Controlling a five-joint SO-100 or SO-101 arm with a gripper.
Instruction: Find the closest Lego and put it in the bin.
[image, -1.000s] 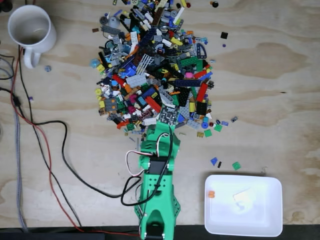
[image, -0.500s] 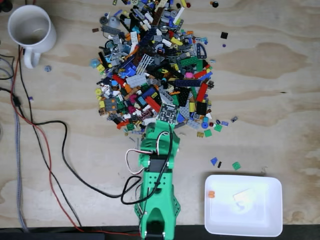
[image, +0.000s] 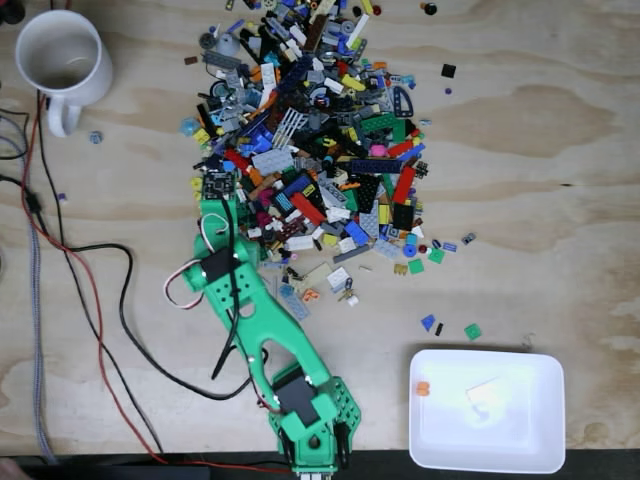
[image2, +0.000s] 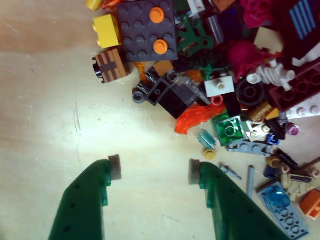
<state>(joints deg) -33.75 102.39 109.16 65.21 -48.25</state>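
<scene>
- Pale plywood forms the table (image: 560, 150), and it lies bare along the right side and across the bottom left of the fixed view, apart from a few scattered pieces.
- The green arm (image: 255, 320) slants from the table's bottom edge up and to the left in the fixed view, its head at the left border of the Lego pile (image: 310, 140).
- The gripper (image2: 152, 169) is partly open with nothing between the fingers; in the wrist view both green fingers rise from the bottom edge, grey pads at their tips, over bare wood.
- In that view the pile crowds the upper right — a dark grey studded plate (image2: 145, 27) with two orange round studs, a yellow brick (image2: 107, 29) and a brown striped piece (image2: 111, 65) sit at its left edge, with open wood to the left of them.
- A small yellow round stud (image2: 192, 116) and a clear teal piece lie nearest the right finger, just above it.
- The bin (image: 488, 455) sits at the bottom right of the fixed view, well apart from the gripper — its long axis runs left to right, parallel to the table's bottom edge. A small orange piece (image: 423, 388) rests inside by its left wall.
- A white mug (image: 60, 55) stands at the top left, and black and red cables (image: 90, 300) trail down the left side.
</scene>
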